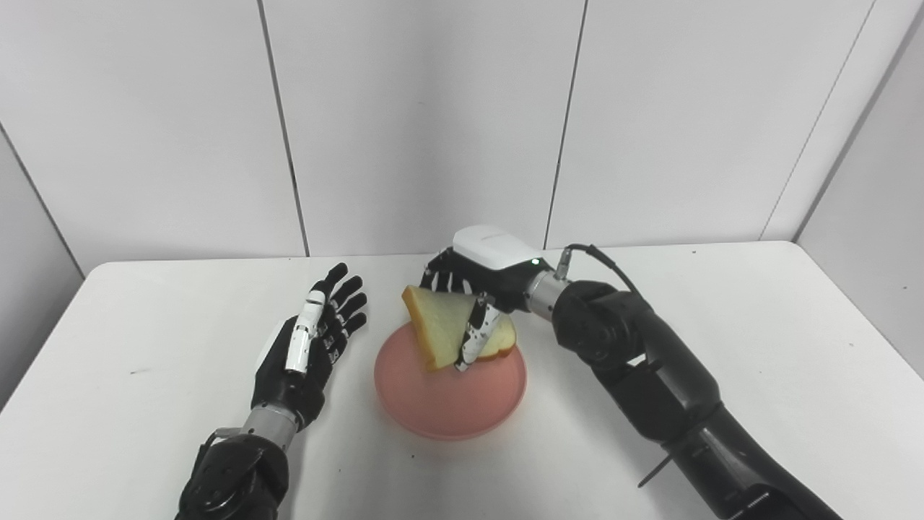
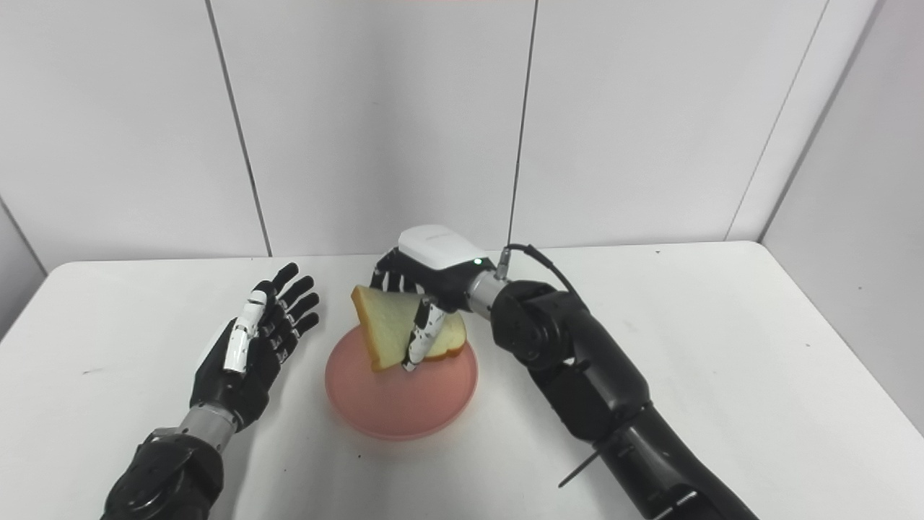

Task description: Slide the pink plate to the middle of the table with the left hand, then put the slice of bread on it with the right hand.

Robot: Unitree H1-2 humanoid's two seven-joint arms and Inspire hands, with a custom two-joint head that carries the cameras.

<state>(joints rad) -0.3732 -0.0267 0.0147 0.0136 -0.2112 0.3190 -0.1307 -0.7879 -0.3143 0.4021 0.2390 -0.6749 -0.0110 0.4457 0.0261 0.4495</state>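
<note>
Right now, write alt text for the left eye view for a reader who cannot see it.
The robot's right hand holds a tilted slice of bread over a pink plate in the middle of a white table. The left hand rests open beside the plate, left of it, not touching it.

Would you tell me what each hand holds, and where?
The right hand pinches the bread slice across its middle above the pink plate; the left hand holds nothing.
</note>
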